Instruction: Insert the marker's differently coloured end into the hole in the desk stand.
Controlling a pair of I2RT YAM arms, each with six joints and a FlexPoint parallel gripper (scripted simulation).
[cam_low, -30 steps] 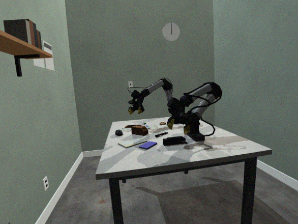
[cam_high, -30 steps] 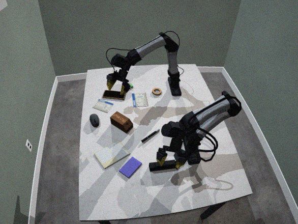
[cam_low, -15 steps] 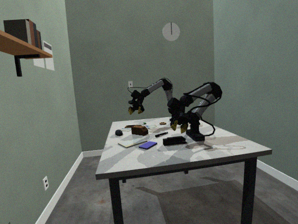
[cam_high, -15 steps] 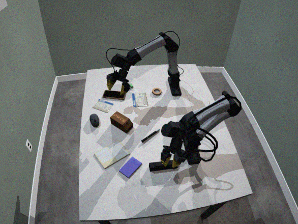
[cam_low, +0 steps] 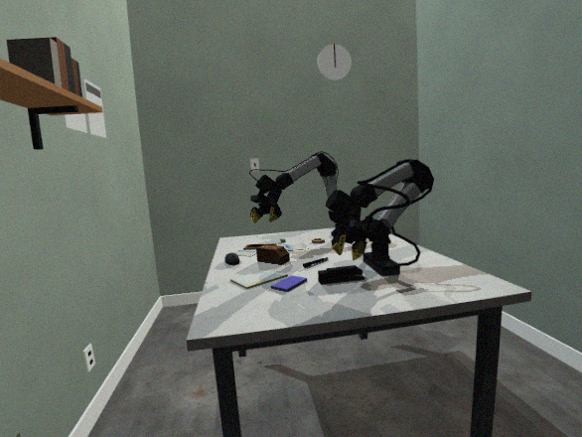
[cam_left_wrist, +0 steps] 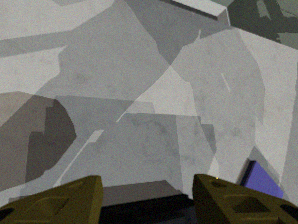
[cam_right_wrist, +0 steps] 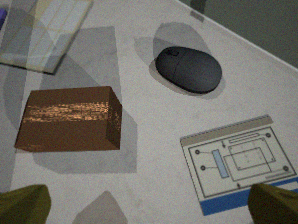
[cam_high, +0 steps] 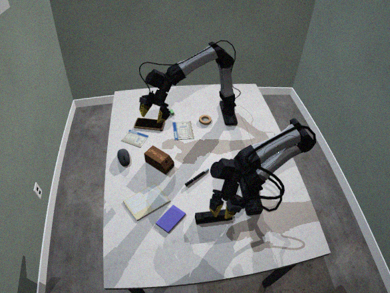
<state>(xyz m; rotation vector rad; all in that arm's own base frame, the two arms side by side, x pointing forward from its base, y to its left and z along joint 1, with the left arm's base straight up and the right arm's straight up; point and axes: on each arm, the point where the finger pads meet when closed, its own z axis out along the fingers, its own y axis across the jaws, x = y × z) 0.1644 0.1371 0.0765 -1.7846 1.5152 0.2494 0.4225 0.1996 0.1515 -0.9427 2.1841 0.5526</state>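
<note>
Desk (cam_high: 140, 266) (cam_low: 238, 320) (cam_left_wrist: 110, 65) (cam_right_wrist: 150, 195): marker (cam_high: 196, 177) (cam_low: 316, 262) lies flat, black end toward notepad (cam_high: 146, 204) (cam_low: 258, 279) (cam_right_wrist: 52, 35).

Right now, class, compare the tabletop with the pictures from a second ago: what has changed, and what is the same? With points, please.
The left gripper's fingers (cam_high: 215, 210) (cam_low: 339, 244) have drawn closer together, from wide to partly open, above the long black object (cam_high: 207, 218) (cam_low: 338, 275). Nothing was visibly grasped or released. The right gripper (cam_high: 153, 114) (cam_low: 263, 215) (cam_right_wrist: 149, 192), marker (cam_high: 197, 177) (cam_low: 315, 262) and brown block (cam_high: 158, 159) (cam_low: 272, 254) (cam_right_wrist: 70, 117) look unchanged.
</note>
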